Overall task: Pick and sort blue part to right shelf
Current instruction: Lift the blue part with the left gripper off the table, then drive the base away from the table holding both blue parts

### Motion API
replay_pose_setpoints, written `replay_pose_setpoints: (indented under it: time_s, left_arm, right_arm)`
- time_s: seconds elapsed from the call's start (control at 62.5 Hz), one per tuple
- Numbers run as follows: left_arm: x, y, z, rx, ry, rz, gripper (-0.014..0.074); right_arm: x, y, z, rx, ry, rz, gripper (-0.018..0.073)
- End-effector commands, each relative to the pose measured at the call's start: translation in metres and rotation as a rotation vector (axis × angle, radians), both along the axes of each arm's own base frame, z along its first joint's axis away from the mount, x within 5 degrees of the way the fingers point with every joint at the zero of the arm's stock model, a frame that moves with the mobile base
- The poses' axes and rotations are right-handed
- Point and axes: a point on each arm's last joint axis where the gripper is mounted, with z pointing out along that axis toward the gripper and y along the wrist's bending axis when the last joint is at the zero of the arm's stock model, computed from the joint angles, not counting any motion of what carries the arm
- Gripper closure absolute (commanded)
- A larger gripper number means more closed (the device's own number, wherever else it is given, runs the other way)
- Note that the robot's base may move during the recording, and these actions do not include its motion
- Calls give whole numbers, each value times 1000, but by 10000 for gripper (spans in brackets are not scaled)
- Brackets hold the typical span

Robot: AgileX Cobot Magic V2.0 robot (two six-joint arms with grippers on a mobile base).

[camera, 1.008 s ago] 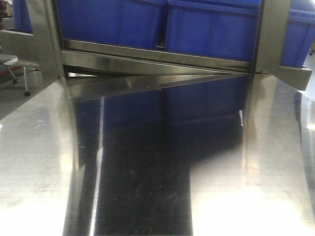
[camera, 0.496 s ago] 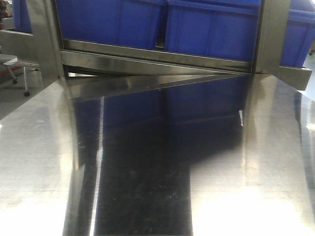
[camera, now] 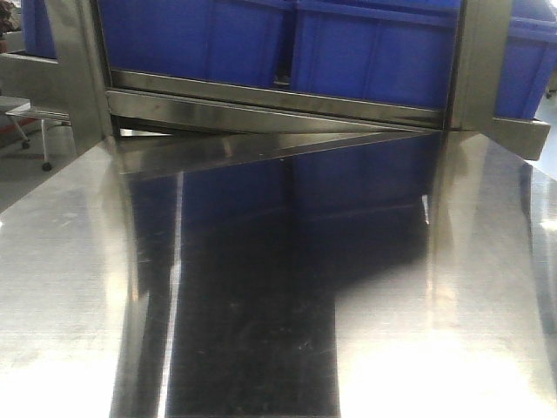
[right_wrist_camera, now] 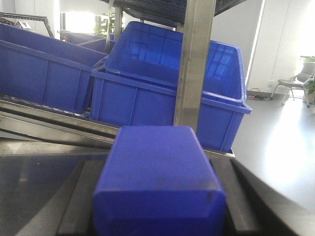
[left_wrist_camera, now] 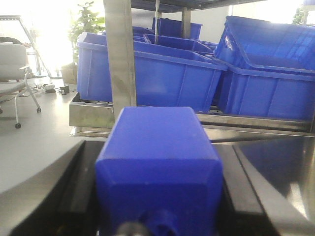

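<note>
Nearest the lens in the left wrist view, the left gripper (left_wrist_camera: 157,147) is pinched on the left-hand blue block (left_wrist_camera: 157,169), with a dark finger flat against each side. The block fills the lower middle of the frame. It is matt moulded plastic with a flat top, bevelled edges and a short round stub on its near face, which the bottom edge cuts off.

In the right wrist view, the right gripper (right_wrist_camera: 160,164) pinches the right-hand blue block (right_wrist_camera: 157,184) the same way, low and central. This block has the same chamfered box shape and faint scuffs, but its near end is out of frame. Either could be the part the task wants, and I cannot tell which.

As I judge it, the pick is done and the sorting is left, since neither block lies in a bin or on the shelf.

Beyond the claws, the steel table (camera: 70,261) fills most of the front view. It is brushed and mirror-bright, reflects dark blue down its middle, and shows no arm.

At the top of that frame a folded steel shelf rail (camera: 278,109) runs across between square steel uprights (camera: 474,61). Behind the rail are glossy blue plastic bins (camera: 374,52) with rolled rims and ribbed walls.

In the right wrist view, one open bin (right_wrist_camera: 167,64) sits tilted in the upper middle, behind an upright (right_wrist_camera: 197,59).
</note>
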Motion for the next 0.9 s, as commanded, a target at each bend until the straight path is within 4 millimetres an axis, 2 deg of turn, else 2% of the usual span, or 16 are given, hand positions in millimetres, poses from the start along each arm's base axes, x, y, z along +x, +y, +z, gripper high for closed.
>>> replay_pose_setpoints:
  time_s: [0.0, 0.88]
  left_arm:
    - [-2, 1, 17, -16, -110, 3, 211]
    - [-2, 1, 17, -16, -110, 3, 211]
  right_arm:
    - [-3, -1, 18, -9, -115, -11, 203]
    - [-3, -1, 18, -9, -115, -11, 203]
